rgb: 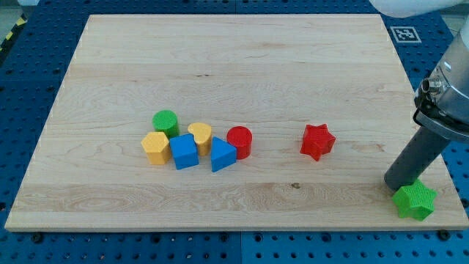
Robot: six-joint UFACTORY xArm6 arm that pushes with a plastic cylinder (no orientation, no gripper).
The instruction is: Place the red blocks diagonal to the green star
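In the camera view, the wooden surface (242, 73) carries eight blocks. Two are red: a red cylinder (239, 141) and a red star (316, 141). Two are green: a green cylinder (165, 123) and a green star (415, 201). Two are blue: a blue cube (184, 152) and a blue triangle (222, 155). Two are yellow: a yellow hexagon (155, 147) and a yellow heart (200, 135).

Taking the green star as landmark, it sits near the surface's corner at the view's bottom right. The tool here is a plain dark rod with no jaws to part or close; my tip (397, 187) rests just beside the green star, on its upper-left side, touching or nearly so. The red star lies well apart from the green star, up and toward the view's left. The red cylinder lies farther left again, at about the same height as the red star. The other five blocks cluster beyond it, farthest from the green star, with the blue triangle touching the red cylinder's lower-left side.
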